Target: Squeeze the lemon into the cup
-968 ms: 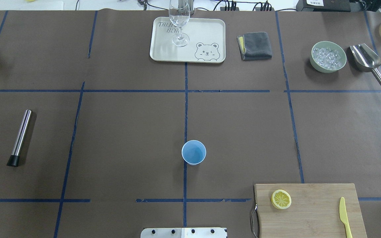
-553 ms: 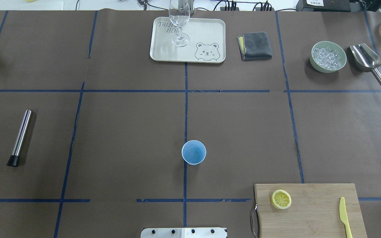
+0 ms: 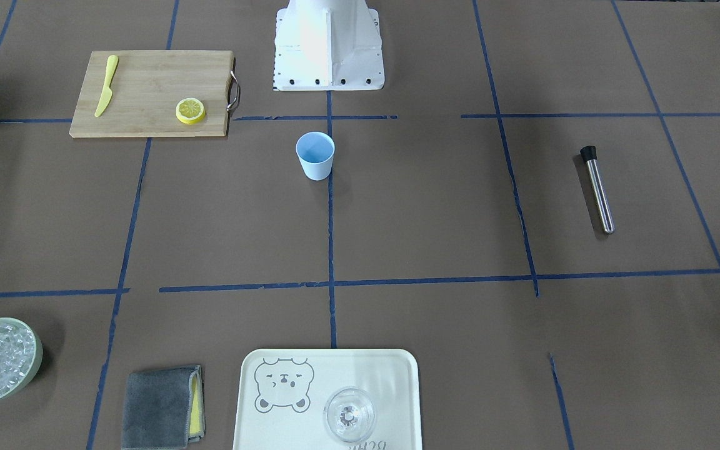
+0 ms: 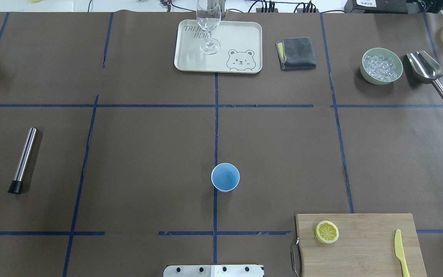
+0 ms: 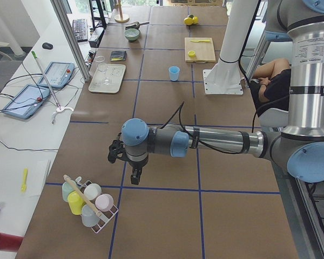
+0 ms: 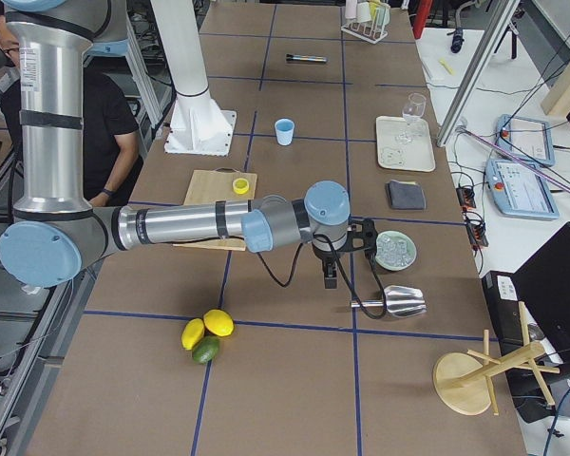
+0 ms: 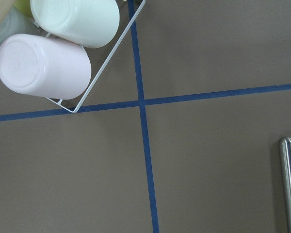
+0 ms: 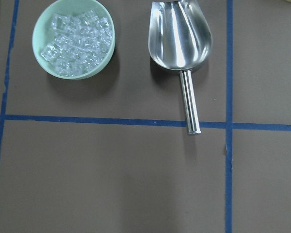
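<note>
Nothing is being squeezed yet: the lemon is lying on the cutting board near its far left corner, with the cup standing apart toward the middle. The left gripper and right gripper are hanging over the table's opposite ends, and I cannot tell whether they are spread or pressed together.

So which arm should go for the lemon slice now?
Right. The lemon lies on the cutting board on the robot's right side, and the right arm hangs near the ice bowl at that end. The left arm is off by the cup rack.
</note>
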Available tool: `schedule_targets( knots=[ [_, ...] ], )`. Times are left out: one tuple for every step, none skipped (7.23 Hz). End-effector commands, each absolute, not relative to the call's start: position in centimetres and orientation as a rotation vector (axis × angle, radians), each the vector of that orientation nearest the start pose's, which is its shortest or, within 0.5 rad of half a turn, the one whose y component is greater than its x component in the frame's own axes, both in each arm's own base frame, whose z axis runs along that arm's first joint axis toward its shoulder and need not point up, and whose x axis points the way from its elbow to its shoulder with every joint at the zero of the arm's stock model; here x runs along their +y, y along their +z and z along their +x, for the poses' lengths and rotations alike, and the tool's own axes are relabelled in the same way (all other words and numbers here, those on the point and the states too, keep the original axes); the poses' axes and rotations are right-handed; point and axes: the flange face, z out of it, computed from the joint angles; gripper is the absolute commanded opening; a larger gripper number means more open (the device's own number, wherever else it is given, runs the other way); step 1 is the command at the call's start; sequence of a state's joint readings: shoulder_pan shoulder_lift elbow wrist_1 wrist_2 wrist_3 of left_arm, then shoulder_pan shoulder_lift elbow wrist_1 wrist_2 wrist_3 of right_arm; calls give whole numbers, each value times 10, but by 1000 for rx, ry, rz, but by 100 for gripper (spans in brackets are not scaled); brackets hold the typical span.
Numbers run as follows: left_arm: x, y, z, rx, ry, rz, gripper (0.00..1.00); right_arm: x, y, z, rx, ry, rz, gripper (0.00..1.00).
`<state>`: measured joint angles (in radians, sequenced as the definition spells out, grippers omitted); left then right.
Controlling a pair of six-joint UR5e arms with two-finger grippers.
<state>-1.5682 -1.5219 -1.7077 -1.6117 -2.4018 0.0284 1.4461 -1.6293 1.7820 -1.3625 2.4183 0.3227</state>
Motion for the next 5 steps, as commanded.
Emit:
schedule_targets(
  knots=[
    [-475, 596, -60, 828, 86, 151, 100, -471, 486, -96, -879, 83, 134, 100],
    [-474, 592, -60, 828, 89, 159, 100, -454, 455, -142, -850, 108, 142, 100],
    [-474, 589, -60, 829, 93, 165, 100, -433, 431, -183, -880, 136, 89, 100],
    [-474, 589, -60, 828, 91, 165, 100, -405, 406, -218, -897, 132, 69, 100],
    [-473, 589, -60, 828, 90, 165, 100, -369, 391, -262, -886, 143, 42, 100]
  ],
)
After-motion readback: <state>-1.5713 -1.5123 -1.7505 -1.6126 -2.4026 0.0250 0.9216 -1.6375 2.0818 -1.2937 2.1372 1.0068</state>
